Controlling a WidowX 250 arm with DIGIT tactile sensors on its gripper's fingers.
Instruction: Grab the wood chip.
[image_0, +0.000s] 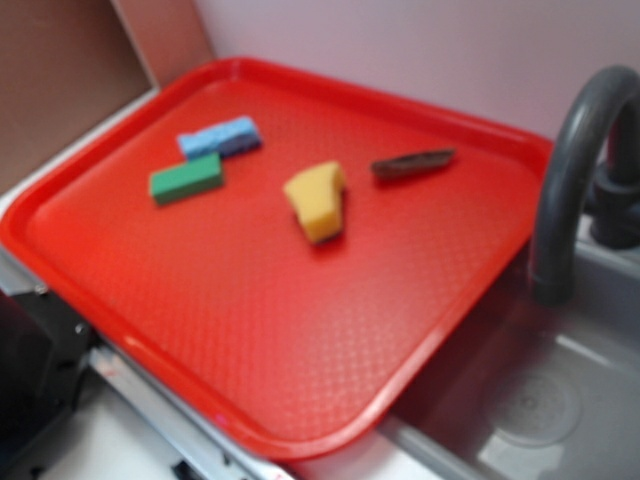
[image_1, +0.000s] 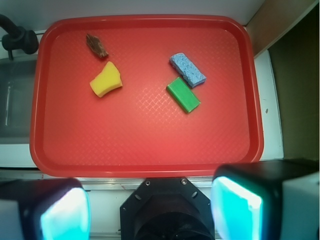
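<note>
The wood chip (image_0: 412, 162) (image_1: 97, 46) is a thin dark brown sliver with a pointed end, lying flat on the red tray (image_0: 200, 330) (image_1: 145, 145) near its sink-side edge. A yellow wedge sponge (image_0: 317, 200) (image_1: 105, 80) lies right beside it. In the wrist view my gripper (image_1: 150, 210) hangs high over the near side of the tray, far from the chip. Its two cyan pads (image_1: 235, 207) stand wide apart with nothing between them. The exterior view does not show the gripper.
A green block (image_0: 186, 179) (image_1: 183, 94) and a blue sponge (image_0: 220, 137) (image_1: 187, 69) lie together on the tray's other side. A sink basin (image_0: 540, 400) with a dark curved faucet (image_0: 570, 170) (image_1: 17, 37) adjoins the tray. A brown wall panel (image_0: 60, 70) stands behind.
</note>
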